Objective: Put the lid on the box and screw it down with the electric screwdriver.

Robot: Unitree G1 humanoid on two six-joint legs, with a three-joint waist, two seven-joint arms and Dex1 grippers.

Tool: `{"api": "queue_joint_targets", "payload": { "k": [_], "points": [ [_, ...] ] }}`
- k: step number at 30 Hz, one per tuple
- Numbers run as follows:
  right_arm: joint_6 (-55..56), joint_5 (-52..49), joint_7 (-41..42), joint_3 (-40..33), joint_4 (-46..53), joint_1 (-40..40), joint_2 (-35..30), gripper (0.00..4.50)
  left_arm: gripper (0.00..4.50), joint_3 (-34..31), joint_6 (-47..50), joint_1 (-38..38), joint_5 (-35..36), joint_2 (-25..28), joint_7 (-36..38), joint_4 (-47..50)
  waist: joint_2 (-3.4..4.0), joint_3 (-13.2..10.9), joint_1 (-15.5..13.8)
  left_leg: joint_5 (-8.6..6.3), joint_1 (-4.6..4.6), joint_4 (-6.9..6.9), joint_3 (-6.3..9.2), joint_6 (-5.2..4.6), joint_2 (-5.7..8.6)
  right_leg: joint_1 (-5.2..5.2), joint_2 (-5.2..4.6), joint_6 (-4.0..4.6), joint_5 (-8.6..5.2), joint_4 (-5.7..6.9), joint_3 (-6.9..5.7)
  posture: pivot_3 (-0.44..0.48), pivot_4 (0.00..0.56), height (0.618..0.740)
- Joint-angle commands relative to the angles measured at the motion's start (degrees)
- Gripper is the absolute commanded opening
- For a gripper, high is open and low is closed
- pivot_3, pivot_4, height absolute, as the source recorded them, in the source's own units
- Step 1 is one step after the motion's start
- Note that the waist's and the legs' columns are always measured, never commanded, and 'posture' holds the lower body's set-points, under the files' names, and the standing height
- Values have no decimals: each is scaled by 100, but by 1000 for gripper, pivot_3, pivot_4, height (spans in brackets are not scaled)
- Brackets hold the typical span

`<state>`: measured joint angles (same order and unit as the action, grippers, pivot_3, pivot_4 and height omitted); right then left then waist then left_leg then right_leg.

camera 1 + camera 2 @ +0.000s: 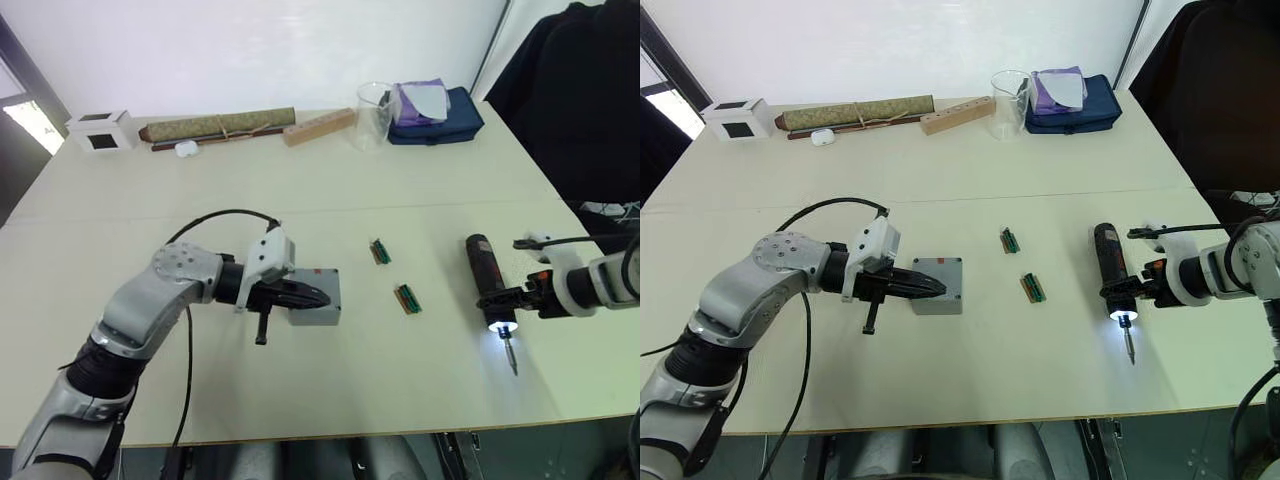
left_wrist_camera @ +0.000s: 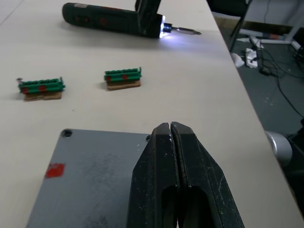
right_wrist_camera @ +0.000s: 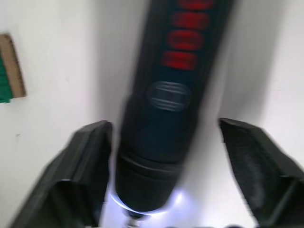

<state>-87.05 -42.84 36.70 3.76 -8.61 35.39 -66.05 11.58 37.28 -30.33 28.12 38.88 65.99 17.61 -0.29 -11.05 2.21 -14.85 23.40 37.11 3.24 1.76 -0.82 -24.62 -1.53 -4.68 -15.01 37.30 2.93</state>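
Note:
The grey box (image 1: 322, 310) lies at mid-table, showing a flat closed top face (image 2: 90, 180) with a red mark and a corner hole; I cannot tell the lid apart from it. My left gripper (image 1: 324, 297) is shut with nothing in it, its fingertips (image 2: 161, 137) just over that grey top. To the right lies the black electric screwdriver (image 1: 481, 262), its front light on and its bit (image 1: 511, 358) pointing to the near edge. My right gripper (image 1: 497, 301) stands open, its fingers (image 3: 90, 152) on either side of the screwdriver's lit end (image 3: 156, 142).
Two small green connector pieces (image 1: 380, 251) (image 1: 407, 298) lie between box and screwdriver. Along the back edge stand a white cube (image 1: 103, 130), a brown roll (image 1: 220, 125), a wooden block (image 1: 318, 127), a glass beaker (image 1: 373, 115) and a blue pouch (image 1: 440, 118). A chair draped with dark cloth (image 1: 570, 90) stands at the far right.

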Motion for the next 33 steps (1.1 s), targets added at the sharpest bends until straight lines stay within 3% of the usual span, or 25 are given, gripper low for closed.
{"api": "queue_joint_targets", "payload": {
  "k": [1, 8, 11, 14, 16, 18, 22, 29, 33],
  "points": [
    [390, 260, 249, -77, 316, 251, -240, 4470, 0, -571, 65, -281, 196, 188, -18, -276, 0, 0, 10, 0, 0, 0, 0, 0, 0, 0, 0, 0, 0, 1, 0, 0, 150, 740],
    [1773, 785, 888, -87, 1489, 890, -655, 4470, 0, -1199, -320, -502, -123, 682, -145, -1482, 16, -8, 35, 0, -4, -8, 1, 0, -3, -4, 3, 0, -1, 4, -2, 0, 150, 740],
    [1691, 612, 814, -184, 2165, 799, -305, 4470, 0, -1141, -1033, -402, -670, 474, -658, -1763, 10, -5, 19, 0, -3, -7, 3, 1, -5, -2, 2, 0, -1, 0, -6, 0, 150, 740],
    [1724, 571, 825, -205, 2638, 596, -26, 4470, 0, -1027, -1017, -393, -800, 409, -729, -1803, -2, -10, -21, 3, 0, 1, 4, 6, -3, 2, -3, -3, 3, 1, -6, 0, 150, 740],
    [1734, 316, 720, -183, 3272, 290, 488, 4470, 0, -910, -891, -191, -712, 386, -585, -1527, -5, -8, -50, 5, 4, 2, 3, 9, 2, 1, -10, -6, 5, 1, -5, 0, 150, 740],
    [2220, 438, 656, 400, 4040, -303, 999, 4470, 0, -619, -794, 118, -826, 298, -635, -1260, -7, -6, -82, 5, 3, 3, 4, 9, 1, 3, -10, -6, 5, 3, -5, 0, 150, 740],
    [2180, 598, 196, 775, 4118, -568, 1937, 4470, 0, -56, -1026, 412, -1216, 242, -557, -986, -8, -6, -119, 4, -1, 3, 8, 8, 1, 2, -7, -5, 5, 18, -6, 0, 150, 740],
    [2082, 514, 203, 1020, 4154, -582, 2355, 4470, 0, 54, -976, 398, -1216, 211, -420, -996, -25, -6, -137, 10, -10, 21, 11, 17, 1, 16, -6, -1, 10, 22, -9, 0, 150, 740],
    [1941, 331, 203, 1065, 4237, -675, 2616, 4470, 0, 110, -971, 227, -1217, -89, -501, -1171, -24, -5, -138, 10, -9, 19, 14, 17, 0, 16, -3, -1, 10, 22, -10, 0, 150, 740]
  ]
}}
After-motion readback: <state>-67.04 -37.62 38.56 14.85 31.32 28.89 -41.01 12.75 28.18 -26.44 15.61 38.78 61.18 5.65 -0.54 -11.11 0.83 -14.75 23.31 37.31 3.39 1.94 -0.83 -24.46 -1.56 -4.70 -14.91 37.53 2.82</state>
